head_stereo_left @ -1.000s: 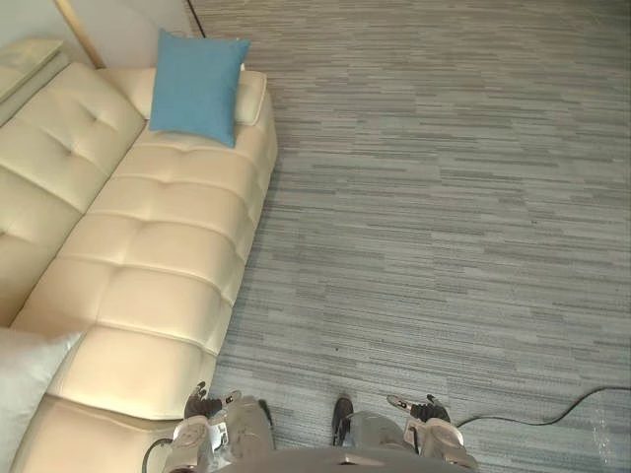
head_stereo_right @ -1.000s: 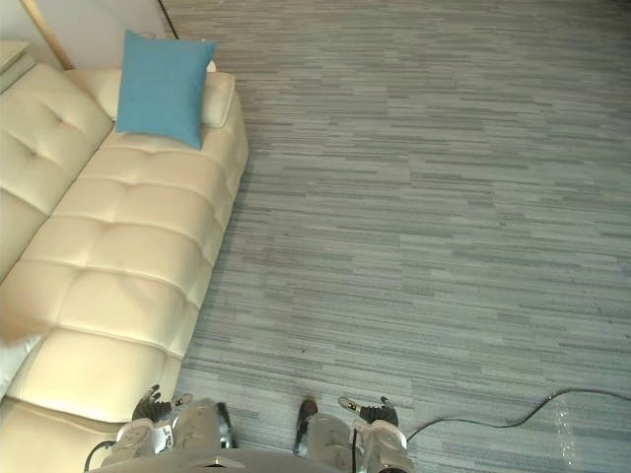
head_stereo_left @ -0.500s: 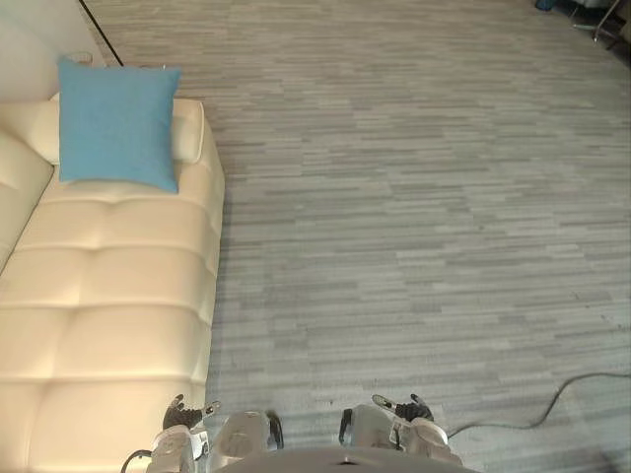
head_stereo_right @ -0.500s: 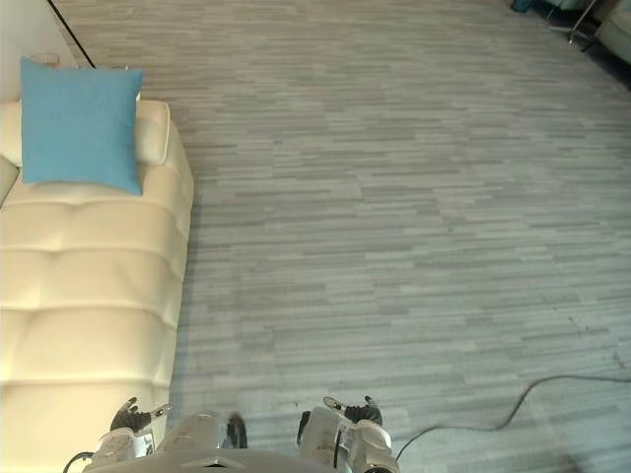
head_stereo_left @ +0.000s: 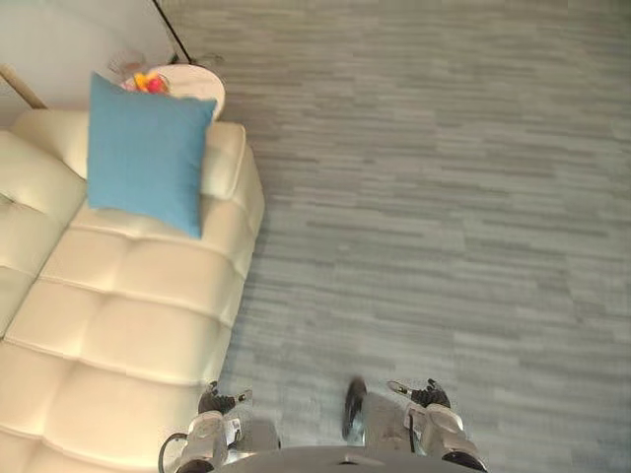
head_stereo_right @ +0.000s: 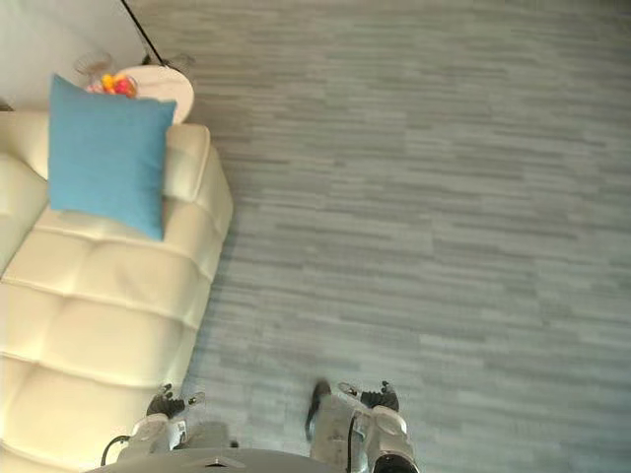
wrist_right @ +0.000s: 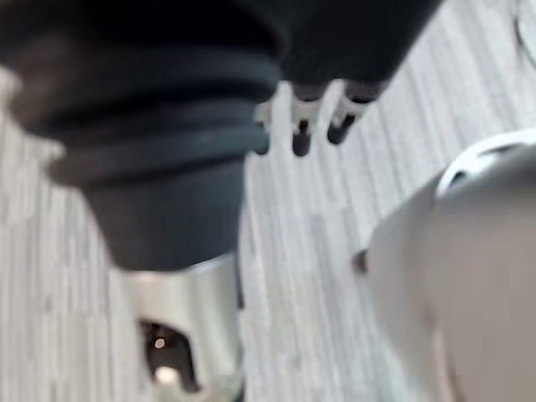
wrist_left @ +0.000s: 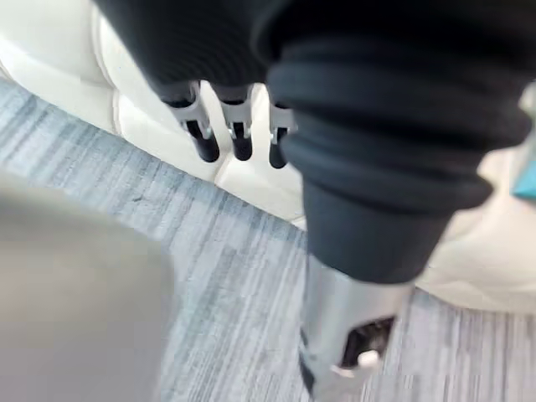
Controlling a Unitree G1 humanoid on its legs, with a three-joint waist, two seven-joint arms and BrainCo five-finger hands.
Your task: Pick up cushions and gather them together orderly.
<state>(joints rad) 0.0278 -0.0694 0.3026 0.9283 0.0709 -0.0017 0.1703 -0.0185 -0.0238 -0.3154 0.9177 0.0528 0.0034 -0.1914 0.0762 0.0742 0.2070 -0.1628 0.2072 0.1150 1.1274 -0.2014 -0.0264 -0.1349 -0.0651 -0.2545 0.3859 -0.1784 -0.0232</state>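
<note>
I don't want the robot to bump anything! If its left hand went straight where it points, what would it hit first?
Probably the cream sofa: the left hand aims its straight fingers at its padded edge, just above the carpet. How close it is, I can't tell.

Soft, even light falls brightest on the cream sofa [head_stereo_left: 128, 315] at the left, which shows a mild sheen. The blue cushion [head_stereo_left: 148, 153] throws a faint shadow there; the carpet [head_stereo_left: 444, 197] is evenly lit.

Sofa [head_stereo_left: 128, 325]: set just left of the left hand [head_stereo_left: 207, 422].
Cushion [head_stereo_left: 146, 153]: propped against its far armrest [head_stereo_left: 227, 163], well ahead of that hand.
Round table [head_stereo_left: 195, 85]: placed beyond the armrest.
</note>
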